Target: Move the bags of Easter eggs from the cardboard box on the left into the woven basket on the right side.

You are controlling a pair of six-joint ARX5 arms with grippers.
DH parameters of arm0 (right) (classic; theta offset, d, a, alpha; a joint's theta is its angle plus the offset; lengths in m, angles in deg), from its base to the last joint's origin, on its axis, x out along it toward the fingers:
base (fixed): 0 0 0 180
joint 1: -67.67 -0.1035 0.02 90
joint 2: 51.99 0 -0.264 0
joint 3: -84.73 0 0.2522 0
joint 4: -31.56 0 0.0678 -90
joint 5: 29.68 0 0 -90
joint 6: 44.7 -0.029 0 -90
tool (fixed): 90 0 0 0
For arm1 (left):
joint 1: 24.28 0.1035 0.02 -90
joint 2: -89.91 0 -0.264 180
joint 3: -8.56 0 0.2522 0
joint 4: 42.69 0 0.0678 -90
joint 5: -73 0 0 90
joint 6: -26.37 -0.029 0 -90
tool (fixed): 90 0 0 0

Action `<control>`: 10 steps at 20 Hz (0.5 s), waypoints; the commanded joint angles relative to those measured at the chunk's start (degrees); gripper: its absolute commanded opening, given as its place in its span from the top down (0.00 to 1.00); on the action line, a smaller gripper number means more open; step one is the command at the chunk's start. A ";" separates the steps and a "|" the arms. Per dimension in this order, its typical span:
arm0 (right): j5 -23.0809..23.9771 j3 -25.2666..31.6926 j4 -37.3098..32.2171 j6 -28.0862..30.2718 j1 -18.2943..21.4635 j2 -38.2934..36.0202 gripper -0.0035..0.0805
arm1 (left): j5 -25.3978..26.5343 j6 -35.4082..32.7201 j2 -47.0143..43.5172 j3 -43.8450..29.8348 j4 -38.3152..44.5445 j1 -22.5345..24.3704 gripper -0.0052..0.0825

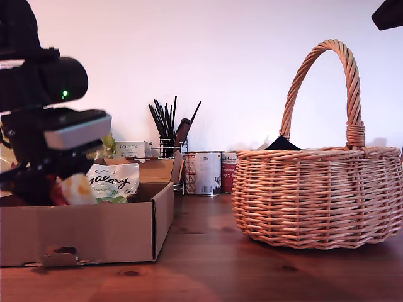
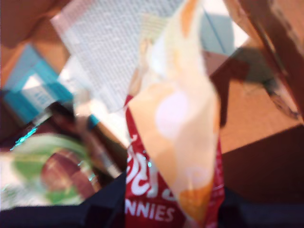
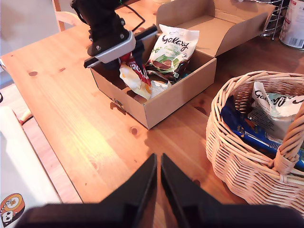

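- My first gripper (image 3: 135, 57): black, over the shallow brown corrugated cardboard box (image 1: 94, 236) at the exterior view's left; jaws clamped on a red-and-cream crinkly sweet pouch (image 2: 175, 142), which hangs from them above the box's inside.
- My second gripper (image 3: 157, 183): black fingers pressed together, holding nothing, raised over the wooden table (image 3: 80, 128) between box and basket.
- White crinkly pouch with black "Galaxy" script (image 1: 114, 181): in the box, leaning against its far wall, just beside the held pouch.
- Large round light-tan wicker basket with tall arched handle (image 1: 315, 201): at the exterior view's right, well apart from the box.
- Basket contents, second wrist view: a blue pouch (image 3: 247, 128) and another white "Galaxy" pouch (image 3: 278, 107).
- Background: small white "Porlex" carton (image 1: 131, 150), wire holder of black utensils (image 1: 169, 129), two tins (image 1: 203, 173).
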 commanded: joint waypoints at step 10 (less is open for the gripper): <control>-0.09 -0.35 -0.44 0.39 -0.22 -0.17 0.97 | -2.95 9.22 -9.90 -0.83 1.81 -0.81 0.74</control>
